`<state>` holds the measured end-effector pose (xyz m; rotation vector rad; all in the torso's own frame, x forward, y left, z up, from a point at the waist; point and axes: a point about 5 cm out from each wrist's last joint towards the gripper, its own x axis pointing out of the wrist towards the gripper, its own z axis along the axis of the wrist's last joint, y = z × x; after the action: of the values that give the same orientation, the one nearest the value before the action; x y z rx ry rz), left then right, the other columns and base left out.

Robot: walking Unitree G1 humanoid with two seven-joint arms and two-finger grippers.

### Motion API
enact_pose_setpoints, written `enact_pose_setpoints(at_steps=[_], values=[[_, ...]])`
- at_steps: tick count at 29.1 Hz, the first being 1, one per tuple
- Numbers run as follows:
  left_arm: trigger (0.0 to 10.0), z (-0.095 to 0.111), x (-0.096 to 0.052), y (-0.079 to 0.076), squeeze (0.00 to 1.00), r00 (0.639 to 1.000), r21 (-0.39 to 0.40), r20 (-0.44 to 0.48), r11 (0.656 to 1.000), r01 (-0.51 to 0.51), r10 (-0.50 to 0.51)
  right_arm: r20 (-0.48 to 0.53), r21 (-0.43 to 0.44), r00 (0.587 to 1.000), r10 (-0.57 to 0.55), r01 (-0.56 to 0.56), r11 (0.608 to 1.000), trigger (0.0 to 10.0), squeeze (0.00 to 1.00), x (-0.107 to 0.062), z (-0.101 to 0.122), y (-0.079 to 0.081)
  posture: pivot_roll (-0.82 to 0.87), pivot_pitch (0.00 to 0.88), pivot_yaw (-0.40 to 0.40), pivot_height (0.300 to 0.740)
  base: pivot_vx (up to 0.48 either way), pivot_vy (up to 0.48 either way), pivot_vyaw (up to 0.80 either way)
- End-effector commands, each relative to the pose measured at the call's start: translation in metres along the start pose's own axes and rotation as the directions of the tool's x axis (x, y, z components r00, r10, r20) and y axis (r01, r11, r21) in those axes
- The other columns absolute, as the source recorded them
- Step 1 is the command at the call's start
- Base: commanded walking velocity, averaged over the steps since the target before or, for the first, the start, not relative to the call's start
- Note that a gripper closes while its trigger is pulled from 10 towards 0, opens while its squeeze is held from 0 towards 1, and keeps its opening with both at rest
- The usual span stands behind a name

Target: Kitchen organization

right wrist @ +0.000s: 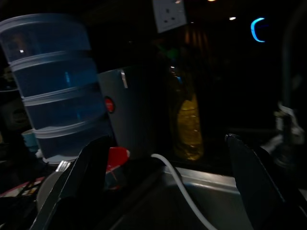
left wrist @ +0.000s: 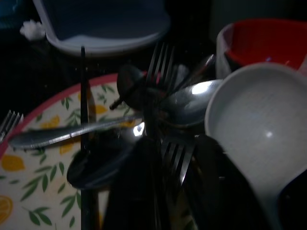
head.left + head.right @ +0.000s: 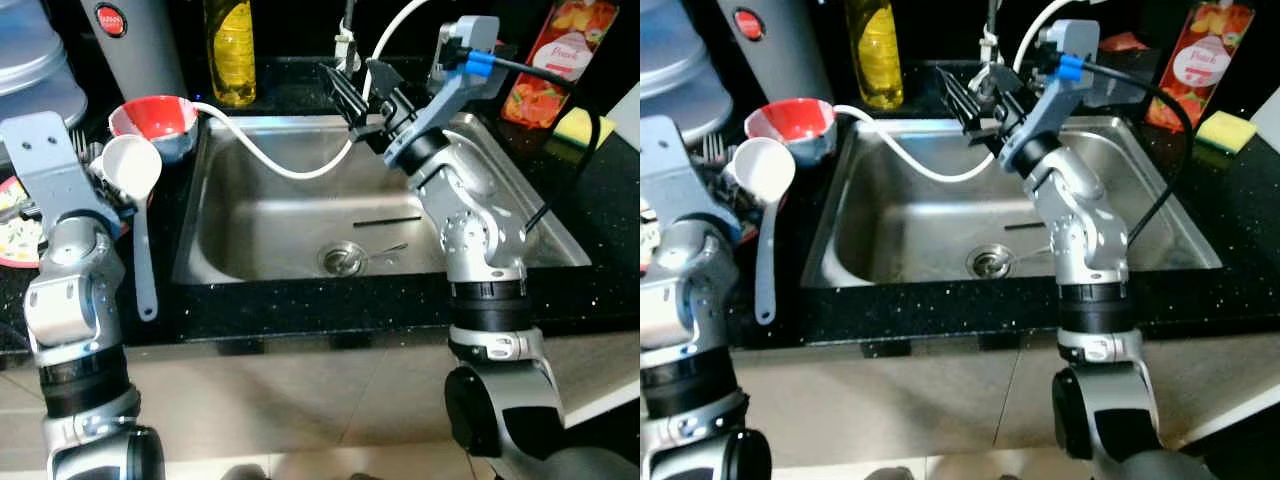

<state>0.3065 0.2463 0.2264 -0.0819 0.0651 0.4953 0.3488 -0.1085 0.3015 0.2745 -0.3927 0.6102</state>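
One stainless steel sink basin (image 3: pixel 270 215) is set into the black speckled surface (image 3: pixel 600 190); one round drain (image 3: pixel 342 258) sits at its floor, with one dark stick (image 3: pixel 385 251) lying just beside it and one metal spoon over it; one white hose (image 3: pixel 270 155) curves over the basin's left rim. The right gripper (image 3: pixel 352 98) hangs above the basin's back edge near the tap, its two black fingers spread apart and released, grasping nothing; the right wrist view shows the wide gap between them.

Left of the basin stand one red bowl (image 3: pixel 155 120), one white ladle with a grey handle (image 3: pixel 135 190) and one lemon-patterned plate with a red rim (image 2: pixel 29 158); the plate carries a pile of forks and spoons (image 2: pixel 158 110), at least three forks and four spoons. The left gripper (image 2: pixel 158 191) is down in this cutlery; whether it is clenched cannot be told.

Behind stand one yellow oil bottle (image 3: pixel 232 50), one grey canister with a red badge (image 3: pixel 130 40) and one stack of blue plastic tubs (image 1: pixel 57 86); right, one juice carton (image 3: pixel 560 55) with the lettering "Peach" and one yellow sponge (image 3: pixel 575 125). The basin's middle is open.
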Motion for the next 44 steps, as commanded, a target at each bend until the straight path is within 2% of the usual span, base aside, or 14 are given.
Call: enact_pose_setpoints(at_steps=[1,2,3,9,13,18,21,22,24,25,39,42,43,44], values=[[10.0,0.0,0.001,0.0,1.0,1.0,-0.006,-0.02,1.0,-0.004,0.004,0.005,0.011,1.0,-0.004,0.004,1.0,10.0,0.0,-0.002,0.004,0.001,0.17,0.004,0.049,0.74,0.0,0.0,0.0],[10.0,0.0,0.001,0.0,1.0,1.0,-0.006,-0.02,1.0,-0.004,0.004,0.005,0.011,1.0,-0.004,0.004,1.0,10.0,0.0,-0.002,0.004,0.001,0.17,0.004,0.049,0.74,0.0,0.0,0.0],[10.0,0.001,0.001,0.0,0.0,0.999,-0.012,-0.037,1.0,-0.021,0.021,0.008,0.011,1.0,-0.002,0.002,1.0,10.0,0.0,0.001,0.009,0.0,0.17,0.033,0.046,0.74,0.0,0.0,0.0],[10.0,-0.009,-0.002,0.007,0.0,0.993,-0.006,-0.064,0.995,-0.096,0.096,-0.006,-0.017,1.0,-0.004,0.004,1.0,10.0,0.0,0.0,0.003,-0.004,0.17,0.018,0.035,0.74,0.0,0.0,0.0],[10.0,-0.013,-0.013,0.006,0.0,0.991,-0.046,-0.117,0.996,-0.077,0.071,-0.011,0.001,1.0,-0.001,0.001,1.0,10.0,0.0,-0.004,0.012,-0.003,0.18,0.076,0.034,0.74,0.0,0.0,0.0],[10.0,-0.037,-0.018,0.015,0.0,0.973,-0.032,-0.189,0.989,-0.141,0.133,-0.066,-0.015,0.998,-0.019,0.018,1.0,10.0,0.0,-0.012,-0.002,-0.006,0.17,0.094,0.026,0.74,0.0,0.0,0.0],[10.0,-0.034,-0.023,0.017,0.0,0.971,-0.027,-0.194,0.988,-0.15,0.142,-0.062,0.005,0.998,-0.002,0.002,1.0,10.0,0.0,-0.01,0.006,-0.002,0.17,0.116,0.022,0.74,0.0,0.0,0.0],[8.2,-0.034,-0.023,0.018,0.0,0.971,-0.022,-0.194,0.989,-0.148,0.141,-0.06,0.008,0.998,0.006,-0.005,1.0,10.0,0.0,-0.009,0.008,-0.001,0.17,0.116,0.022,0.74,0.0,0.0,0.0],[8.2,-0.032,-0.023,0.019,0.0,0.971,-0.022,-0.195,0.989,-0.144,0.137,-0.059,0.007,0.998,0.012,-0.012,1.0,10.0,0.0,-0.006,0.01,-0.001,0.18,0.148,0.017,0.74,0.0,0.0,0.0],[0.0,-0.037,-0.022,0.02,0.0,0.968,-0.022,-0.209,0.989,-0.149,0.141,-0.068,-0.003,0.998,0.014,-0.014,1.0,10.0,0.0,-0.006,0.005,-0.002,0.17,0.141,0.017,0.74,0.0,0.0,0.0],[0.0,-0.033,-0.019,0.012,0.0,0.977,-0.063,-0.184,0.991,-0.12,0.107,-0.055,0.018,0.998,0.02,-0.019,1.0,10.0,0.0,-0.006,0.007,0.003,0.16,0.084,0.021,0.74,0.0,0.0,0.0],[0.0,-0.021,-0.016,0.01,0.0,0.99,-0.057,-0.1,0.992,-0.109,0.103,-0.045,0.018,0.999,0.013,-0.012,1.0,10.0,0.0,-0.004,0.006,0.001,0.16,0.05,0.022,0.74,0.0,0.0,0.0],[7.6,-0.013,-0.017,0.01,0.0,0.993,-0.049,-0.043,0.992,-0.115,0.113,-0.04,0.018,0.999,0.009,-0.008,1.0,10.0,0.0,-0.004,0.006,0.001,0.16,0.026,0.026,0.74,0.0,0.0,0.0],[10.0,0.005,-0.018,0.008,0.0,0.992,-0.042,0.07,0.994,-0.101,0.104,-0.021,0.025,1.0,0.013,-0.013,1.0,10.0,0.0,-0.003,0.011,0.002,0.16,0.0,0.032,0.74,0.0,0.0,0.0]])
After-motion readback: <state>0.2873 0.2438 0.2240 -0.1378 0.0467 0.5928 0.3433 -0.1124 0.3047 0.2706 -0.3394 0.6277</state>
